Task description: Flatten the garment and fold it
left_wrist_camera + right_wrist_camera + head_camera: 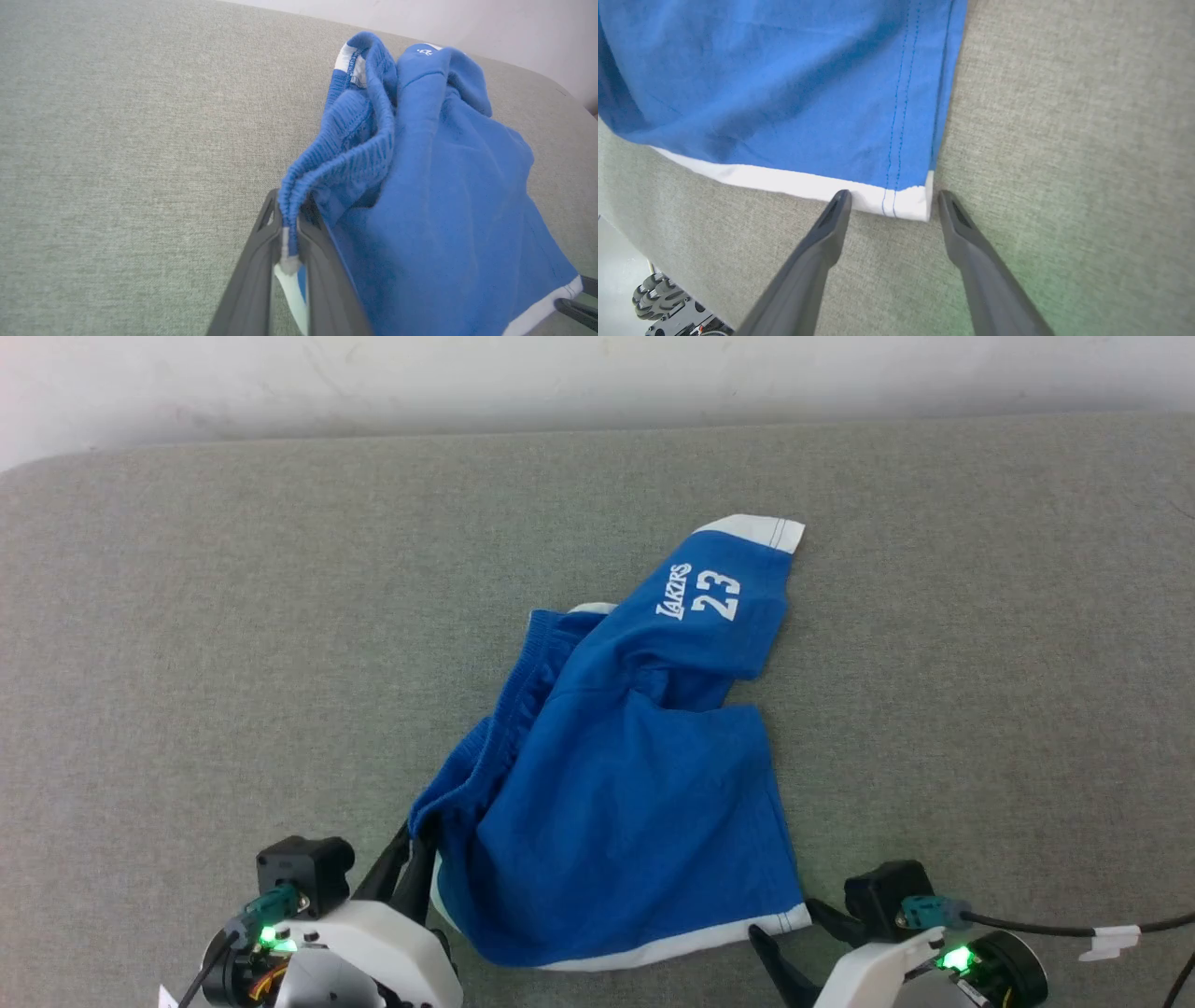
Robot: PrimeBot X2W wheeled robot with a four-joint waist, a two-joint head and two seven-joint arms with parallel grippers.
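The bright blue shorts (pixel 616 784) lie crumpled on the grey fabric surface, one leg with the white "LAKERS 23" print (pixel 700 593) thrown toward the back. My left gripper (pixel 415 859) is shut on the near end of the gathered waistband (pixel 336 158), which sits slightly lifted between its fingers (pixel 247 280). My right gripper (pixel 894 196) stands open just above the surface, its two tips on either side of the near leg's white hem corner (pixel 908 205), without closing on it. In the head view the right gripper (pixel 784 924) sits at that hem's right end.
The grey fabric-covered surface (pixel 187 663) spreads wide to the left, right and back of the shorts. A pale wall (pixel 597 373) runs along its far edge. A black cable (pixel 1046 926) trails from my right wrist. My wheeled base (pixel 654 298) shows below the surface's near edge.
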